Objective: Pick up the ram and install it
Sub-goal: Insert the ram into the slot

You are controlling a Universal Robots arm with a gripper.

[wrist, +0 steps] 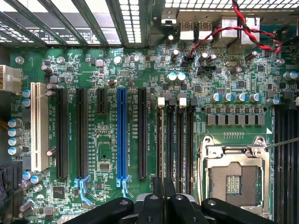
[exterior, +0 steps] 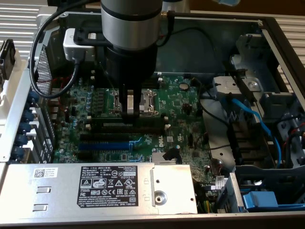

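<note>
- You have the gripper [exterior: 129,113] low over the motherboard [exterior: 176,102], inside the open computer case [exterior: 214,28].
- Its tips sit just off the CPU socket [exterior: 145,100], on the side toward the long black memory slots [exterior: 143,125].
- Jaws stand nearly pressed together, with only a narrow gap between the pads.
- In the exterior view, a thin dark strip runs out from both sides of the fingertips, parallel to the slots. That reads as the ram [exterior: 150,116], pinched on its long edge.
- The ram lies right at the memory slot farthest from the socket. You cannot tell whether it is seated or only resting on top.
- In the wrist view, the gripper [wrist: 163,196] lines up with the row of memory slots [wrist: 181,140]. The CPU socket [wrist: 233,177] is just beside it, and the blue slot [wrist: 122,135] is well apart on the other side.
- The power supply [exterior: 95,186] lies near the camera, clear of the arm.
</note>
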